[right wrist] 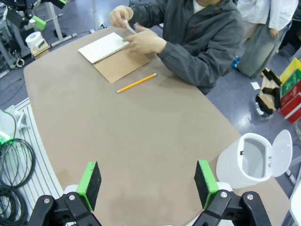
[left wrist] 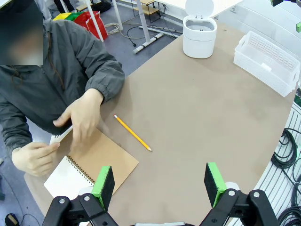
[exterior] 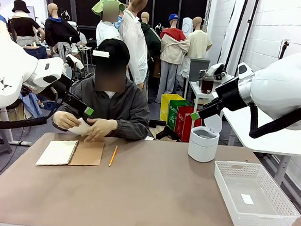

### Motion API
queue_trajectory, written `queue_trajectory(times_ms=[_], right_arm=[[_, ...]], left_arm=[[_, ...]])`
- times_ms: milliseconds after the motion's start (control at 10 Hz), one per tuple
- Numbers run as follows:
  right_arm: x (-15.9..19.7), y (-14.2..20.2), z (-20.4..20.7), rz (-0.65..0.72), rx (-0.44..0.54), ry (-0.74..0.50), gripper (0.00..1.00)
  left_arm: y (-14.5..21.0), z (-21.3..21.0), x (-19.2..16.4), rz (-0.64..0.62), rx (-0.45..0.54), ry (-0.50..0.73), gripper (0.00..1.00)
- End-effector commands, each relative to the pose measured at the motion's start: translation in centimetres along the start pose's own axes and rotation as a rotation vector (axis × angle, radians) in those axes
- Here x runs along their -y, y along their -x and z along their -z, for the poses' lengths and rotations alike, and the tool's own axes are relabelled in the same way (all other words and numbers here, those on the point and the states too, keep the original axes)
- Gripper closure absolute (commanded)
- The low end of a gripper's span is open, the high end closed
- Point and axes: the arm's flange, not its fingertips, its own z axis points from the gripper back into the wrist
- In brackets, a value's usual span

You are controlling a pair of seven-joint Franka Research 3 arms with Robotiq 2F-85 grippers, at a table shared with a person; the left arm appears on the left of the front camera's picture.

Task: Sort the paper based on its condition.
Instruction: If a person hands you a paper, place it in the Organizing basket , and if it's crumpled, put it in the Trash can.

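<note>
While both arms hung over the table with nothing in them, the left gripper point(left wrist: 159, 184) stood with its jaws wide apart, and the right gripper point(right wrist: 147, 182) did likewise. From the left one the paper point(exterior: 79, 127) lay close by at the far left edge, pinched between the person's hands point(exterior: 100, 130) just beyond the notebook point(exterior: 70, 153); how its long axis ran I couldn't tell. The left arm looked much the nearer, since the right one hovered well apart, over by the white bin point(exterior: 203, 142) and basket point(exterior: 256, 195)
</note>
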Motion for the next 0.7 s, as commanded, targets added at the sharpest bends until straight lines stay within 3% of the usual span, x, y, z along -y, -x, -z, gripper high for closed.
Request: queue_trajectory(times_ms=[0,600], right_arm=[[0.01,0.08,-0.04,0.003,-0.001,-0.009,0.0],[0.01,0.08,-0.04,0.003,-0.001,-0.009,0.0]], left_arm=[[-0.03,-0.12,-0.08,-0.003,-0.005,0.006,0.0],[-0.03,-0.12,-0.08,-0.003,-0.005,0.006,0.0]])
